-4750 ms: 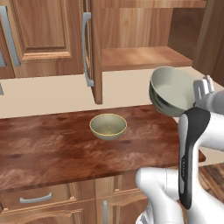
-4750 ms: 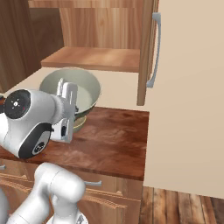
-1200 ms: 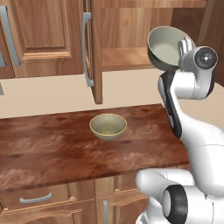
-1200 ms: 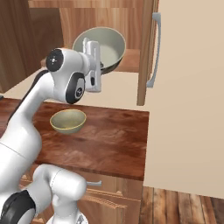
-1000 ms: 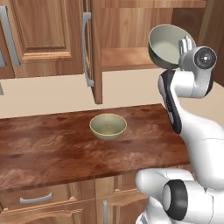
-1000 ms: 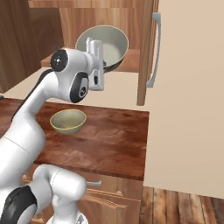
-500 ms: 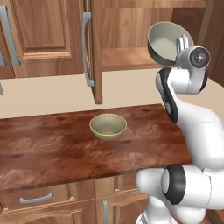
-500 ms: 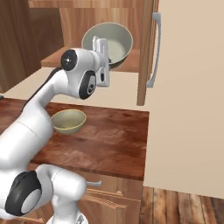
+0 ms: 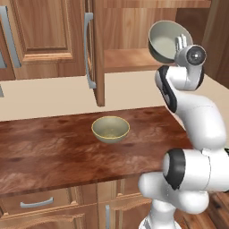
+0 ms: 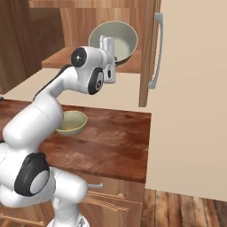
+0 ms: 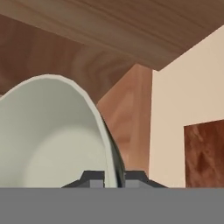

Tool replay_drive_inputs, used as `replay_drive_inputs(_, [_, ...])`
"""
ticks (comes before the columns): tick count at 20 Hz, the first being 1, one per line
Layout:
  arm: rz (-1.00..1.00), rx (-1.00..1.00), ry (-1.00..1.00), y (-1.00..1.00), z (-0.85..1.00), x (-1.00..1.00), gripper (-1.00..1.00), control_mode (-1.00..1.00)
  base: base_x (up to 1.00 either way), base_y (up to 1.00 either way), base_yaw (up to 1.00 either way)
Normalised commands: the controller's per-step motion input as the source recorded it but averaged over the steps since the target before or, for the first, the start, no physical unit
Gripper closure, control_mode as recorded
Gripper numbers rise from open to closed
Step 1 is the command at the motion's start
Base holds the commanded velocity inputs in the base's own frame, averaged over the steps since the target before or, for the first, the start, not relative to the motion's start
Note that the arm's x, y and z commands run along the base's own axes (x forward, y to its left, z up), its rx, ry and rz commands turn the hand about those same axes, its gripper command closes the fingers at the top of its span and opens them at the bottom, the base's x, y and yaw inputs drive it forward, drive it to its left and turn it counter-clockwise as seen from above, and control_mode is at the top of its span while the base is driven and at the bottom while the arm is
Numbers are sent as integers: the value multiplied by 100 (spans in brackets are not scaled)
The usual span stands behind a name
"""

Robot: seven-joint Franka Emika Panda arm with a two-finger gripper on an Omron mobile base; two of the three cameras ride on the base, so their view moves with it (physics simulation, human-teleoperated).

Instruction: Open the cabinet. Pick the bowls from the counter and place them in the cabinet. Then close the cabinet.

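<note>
Gripper (image 11: 111, 176) clamped on the rim of the grey-green bowl (image 9: 164, 41), held tilted at the open cabinet (image 10: 71, 26) above its shelf's front edge; the fingertips are largely hidden behind the bowl wall. Beige-olive bowl (image 9: 110, 129) sits mid-counter (image 9: 49, 152), partly masked by the arm in the right base view.

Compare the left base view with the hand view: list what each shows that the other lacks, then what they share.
Left base view: the small beige-olive ceramic bowl resting on the reddish-brown wooden counter, and the open cabinet door's grey bar handle.
Hand view: the gripper with a dark fingertip on each side of the bowl's rim.
Both: the larger grey-green bowl with pale inside, tilted, held up at the brown wooden cabinet.
</note>
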Motion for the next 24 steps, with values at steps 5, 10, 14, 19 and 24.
replay_drive_inputs(5, [0, 0, 0, -6, 0, 46, 100, -100, 0, 0, 0])
replay_drive_inputs(10, [0, 0, 2, -9, 0, 42, 100, -100, 0, 0, 0])
replay_drive_inputs(14, [0, 3, 8, -15, 0, 33, 100, -100, 0, 0, 0])
replay_drive_inputs(19, [0, 5, 13, -17, 0, 33, 100, -100, 0, 0, 0])
replay_drive_inputs(24, [-1, 1, 7, -5, 0, 18, 100, -100, 0, 0, 0])
